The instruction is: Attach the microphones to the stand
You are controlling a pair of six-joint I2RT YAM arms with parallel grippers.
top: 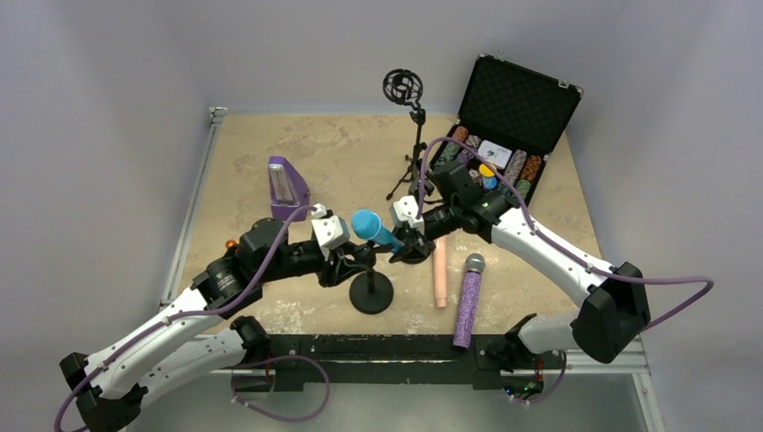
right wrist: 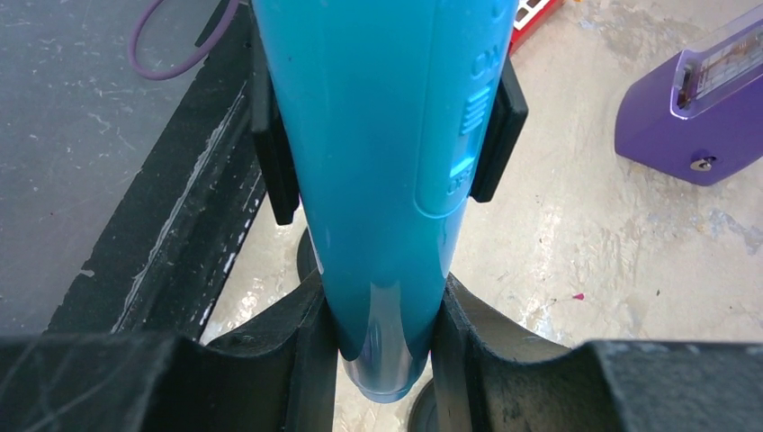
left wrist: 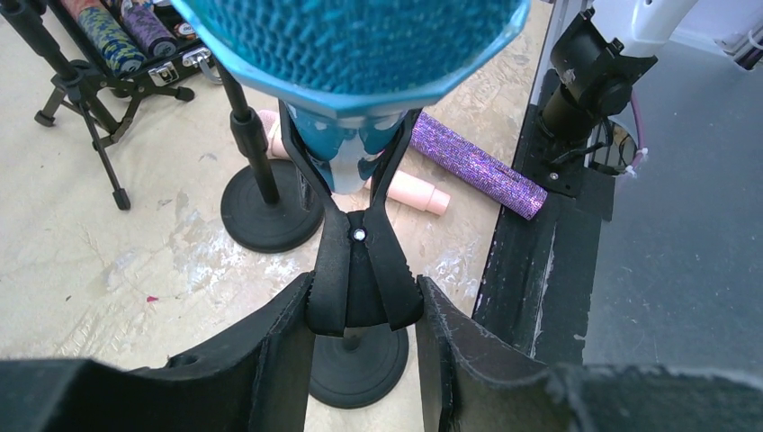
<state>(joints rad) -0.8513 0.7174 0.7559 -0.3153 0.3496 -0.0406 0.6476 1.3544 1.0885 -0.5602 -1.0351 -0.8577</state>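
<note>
The turquoise microphone (top: 372,229) hangs tilted above the middle of the counter (top: 342,157), its mesh head toward the left and its tail toward the right. The right fingers (right wrist: 315,346) are clamped tight on the tail end of its body. The black clip (left wrist: 362,270) atop the round-based stand (top: 371,293) has its jaws spread around the microphone's body, one pad on either side. The left fingers (left wrist: 290,337) are partly closed on the clip's handles, pressing them from both sides. The stand's base sits on the counter close to the front edge. Just right of it the peach microphone (top: 440,275) lies flat, and beside that the purple microphone (top: 468,304), grey head pointing away, with its tail over the black rail at the front edge. A purple metronome (top: 287,190) stands toward the left edge, a tripod stand (top: 412,153) near the far edge, and an open case (top: 515,108) at the far right corner.
</note>
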